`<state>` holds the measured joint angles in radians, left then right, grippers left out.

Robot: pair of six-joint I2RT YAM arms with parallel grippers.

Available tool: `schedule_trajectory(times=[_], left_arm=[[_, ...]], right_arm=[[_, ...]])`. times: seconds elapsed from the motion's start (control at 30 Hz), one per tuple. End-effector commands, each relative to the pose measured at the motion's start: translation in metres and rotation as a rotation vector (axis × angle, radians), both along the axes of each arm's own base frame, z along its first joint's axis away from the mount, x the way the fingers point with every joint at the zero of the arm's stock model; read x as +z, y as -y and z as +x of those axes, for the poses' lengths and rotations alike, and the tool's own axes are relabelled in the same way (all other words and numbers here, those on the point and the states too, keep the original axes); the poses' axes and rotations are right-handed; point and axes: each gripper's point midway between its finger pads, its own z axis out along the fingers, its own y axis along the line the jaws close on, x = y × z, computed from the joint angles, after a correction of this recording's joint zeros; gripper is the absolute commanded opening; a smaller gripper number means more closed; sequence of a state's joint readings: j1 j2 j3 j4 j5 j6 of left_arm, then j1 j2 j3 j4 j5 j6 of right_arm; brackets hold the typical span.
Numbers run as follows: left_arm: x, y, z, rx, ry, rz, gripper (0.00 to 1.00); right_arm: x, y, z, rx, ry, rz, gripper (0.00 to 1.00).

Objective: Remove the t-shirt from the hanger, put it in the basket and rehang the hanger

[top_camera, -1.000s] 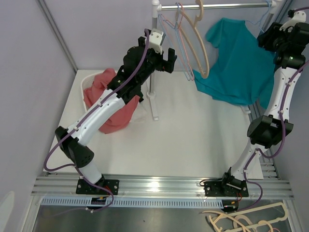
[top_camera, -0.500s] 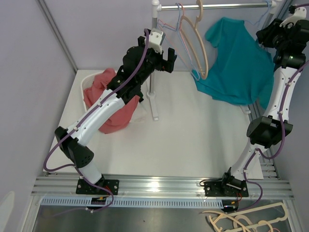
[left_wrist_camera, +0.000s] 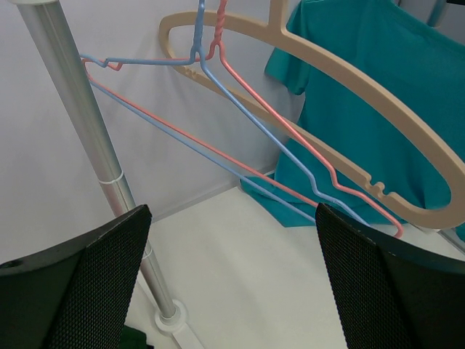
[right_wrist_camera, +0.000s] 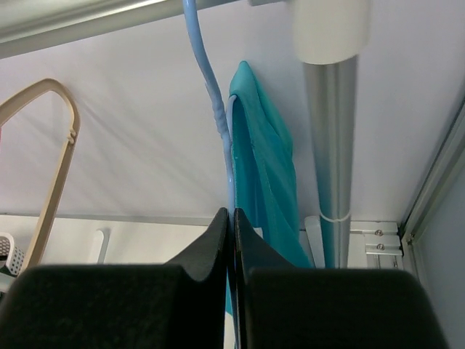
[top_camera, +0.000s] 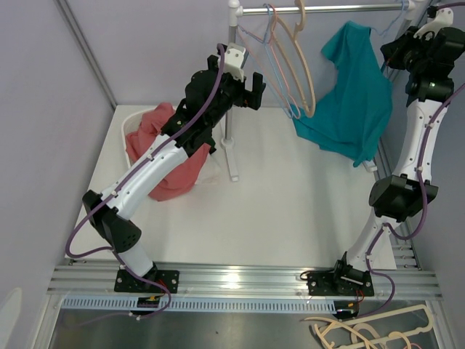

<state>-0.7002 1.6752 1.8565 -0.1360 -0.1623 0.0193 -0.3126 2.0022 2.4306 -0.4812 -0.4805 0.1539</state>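
The teal t-shirt (top_camera: 349,94) hangs on a blue wire hanger (right_wrist_camera: 211,87) at the right end of the rail (top_camera: 327,9), turned almost edge-on. My right gripper (right_wrist_camera: 232,214) is up by the rail, shut on the hanger's wire just below its hook. The shirt's fabric (right_wrist_camera: 265,167) hangs just behind and right of the jaws. In the top view that gripper (top_camera: 398,52) sits at the shirt's upper right. My left gripper (top_camera: 251,91) is open and empty, left of the empty hangers. In its wrist view the gripper (left_wrist_camera: 232,283) faces the shirt (left_wrist_camera: 363,51) from a distance.
A beige hanger (left_wrist_camera: 349,109) and pink and blue wire hangers (left_wrist_camera: 247,94) hang empty mid-rail. The rack's left post (top_camera: 231,109) stands on the table. A white basket (top_camera: 131,125) with red cloth sits far left. The right post (right_wrist_camera: 330,131) is close by. Spare hangers (top_camera: 370,331) lie below the front rail.
My right gripper has closed onto the blue hanger wire. The t-shirt has swung and turned on the hanger, now showing narrower. The left arm has not moved.
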Motion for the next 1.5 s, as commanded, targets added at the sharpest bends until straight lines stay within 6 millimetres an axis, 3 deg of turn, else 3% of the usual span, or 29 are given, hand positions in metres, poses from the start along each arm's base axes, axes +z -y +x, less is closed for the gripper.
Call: schedule_trajectory(times=[0.0, 0.43, 0.57, 0.7, 0.93, 1.23, 1.3, 1.33, 1.37, 1.43, 1.47], left_arm=[[0.019, -0.008, -0.008, 0.011, 0.042, -0.02, 1.0], [0.021, -0.016, -0.011, 0.032, 0.045, -0.005, 0.99], [0.022, -0.014, -0.017, 0.006, 0.046, -0.009, 1.0], [0.029, -0.011, -0.032, -0.046, 0.072, -0.024, 1.0], [0.041, -0.002, -0.065, -0.095, 0.136, -0.022, 1.0], [0.045, -0.004, -0.092, -0.102, 0.145, -0.015, 0.99], [0.051, -0.004, -0.104, -0.128, 0.151, -0.027, 1.0], [0.041, 0.0, -0.108, -0.147, 0.138, -0.013, 1.0], [0.045, 0.004, -0.121, -0.178, 0.154, -0.024, 0.99], [0.035, 0.011, -0.134, -0.212, 0.182, 0.004, 1.0], [0.033, 0.024, -0.149, -0.25, 0.222, -0.011, 1.0]], right_arm=[[0.036, -0.021, -0.005, 0.018, 0.095, -0.029, 0.0], [0.086, -0.055, -0.018, 0.01, 0.213, -0.049, 0.0], [0.086, -0.058, -0.026, 0.002, 0.194, -0.05, 0.0], [0.08, -0.058, -0.037, -0.044, 0.145, -0.052, 0.0], [0.093, -0.072, -0.084, -0.093, 0.149, -0.099, 0.0], [0.1, -0.079, -0.114, -0.088, 0.144, -0.089, 0.0], [0.093, -0.076, -0.123, -0.133, 0.106, -0.069, 0.0], [0.091, -0.081, -0.126, -0.14, 0.096, -0.061, 0.0], [0.087, -0.083, -0.13, -0.158, 0.086, -0.055, 0.0], [0.079, -0.076, -0.142, -0.26, 0.062, -0.032, 0.0], [0.075, -0.083, -0.146, -0.275, 0.053, -0.004, 0.0]])
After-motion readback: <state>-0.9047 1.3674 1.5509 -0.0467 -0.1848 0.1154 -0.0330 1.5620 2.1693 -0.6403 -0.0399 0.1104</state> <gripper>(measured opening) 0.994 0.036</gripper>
